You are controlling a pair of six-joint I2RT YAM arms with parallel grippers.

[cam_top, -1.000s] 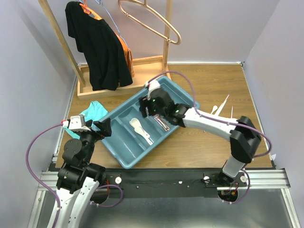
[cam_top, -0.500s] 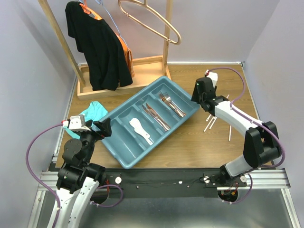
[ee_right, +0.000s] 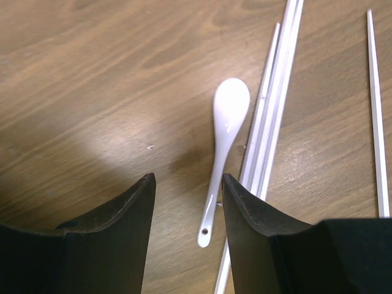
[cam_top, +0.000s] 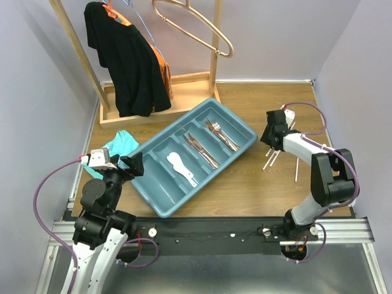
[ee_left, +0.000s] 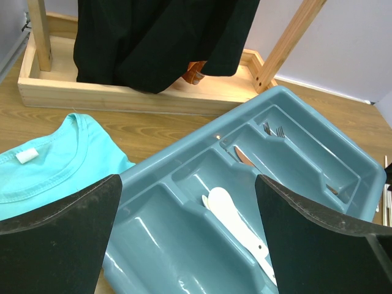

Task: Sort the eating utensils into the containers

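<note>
White spoon (ee_right: 222,153) handle between fingers of parted right claw (ee_right: 188,182) (nothing gripped), chopsticks (ee_right: 277,98) close alongside, left claw (ee_left: 188,180) spread wide.

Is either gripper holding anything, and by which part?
Nothing held. Right gripper hangs open over the white spoon, at its handle; left gripper open, empty.

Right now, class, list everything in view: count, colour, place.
tray: one, teal-blue, table centre
forks: few, metal, tray's end compartment
knives: few, metal, next compartment
tray spoons: two, white, third compartment
table spoon: one, white, right of tray
chopsticks: several, pale, beside table spoon
cloth: one, teal, left of tray
garment: one, black, on rack
rack: one, wooden, back left
hanger: one, coppery, beside rack post
left gripper: open, facing tray
right gripper: open, straddling table spoon
</note>
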